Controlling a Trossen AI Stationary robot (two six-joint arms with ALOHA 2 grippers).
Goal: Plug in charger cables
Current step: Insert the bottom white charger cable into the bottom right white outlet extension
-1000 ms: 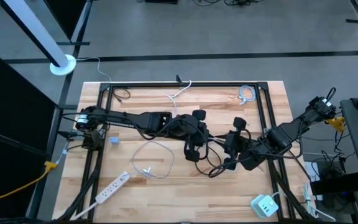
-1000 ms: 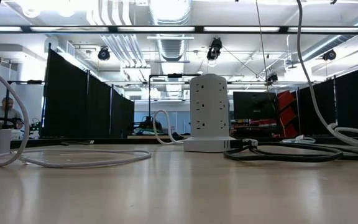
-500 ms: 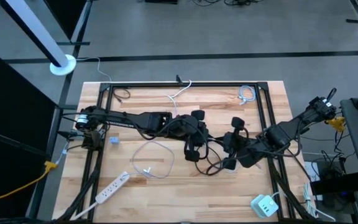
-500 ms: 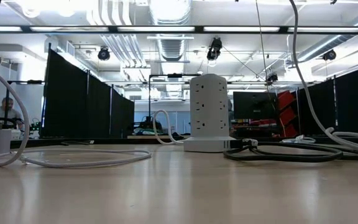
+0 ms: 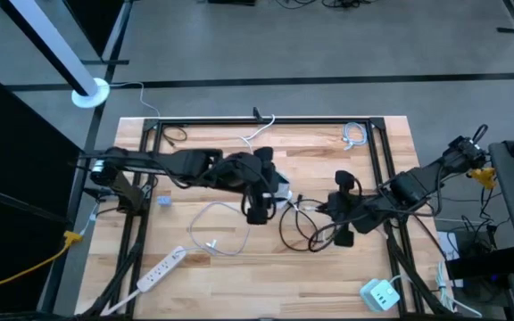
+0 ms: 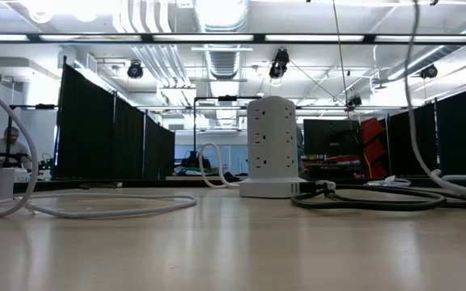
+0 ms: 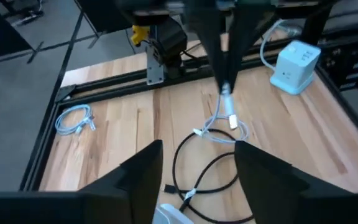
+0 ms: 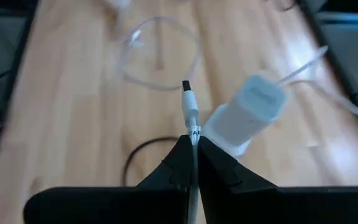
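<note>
A white charger cable (image 8: pixel 189 102) ends in a small dark-tipped plug, and my right gripper (image 8: pixel 193 140) is shut on it near the table's middle (image 5: pixel 321 209). A white socket tower (image 6: pixel 272 149) stands upright on its base at the table's centre (image 5: pixel 280 190). My left gripper (image 7: pixel 197 180) hovers open right beside the tower (image 5: pixel 275 189), its fingers wide apart, holding nothing. A black cable (image 5: pixel 297 234) lies in loose loops between the two grippers. Another white cable (image 5: pixel 217 227) lies looped on the wood toward the near left. My right gripper pinches the white cable just behind its plug (image 8: pixel 192 129) between its two fingertips. The fingers lie along the cable, coming from the table's right and slanting down. The plug sticks out past the fingertips, clear of the table, pointing toward the tower.
A long white power strip (image 5: pixel 161 269) lies at the near left, and a boxy white charger block (image 5: pixel 380 294) at the near right corner. A small coiled cable (image 5: pixel 353 135) sits at the far right. A black frame rail (image 5: pixel 266 121) borders the table.
My left gripper has drawn back toward the table's left and far side, uncovering the white tower. My right gripper has shifted a little toward the table's right with the white cable. In the low view the hanging white cable has swung to the right.
</note>
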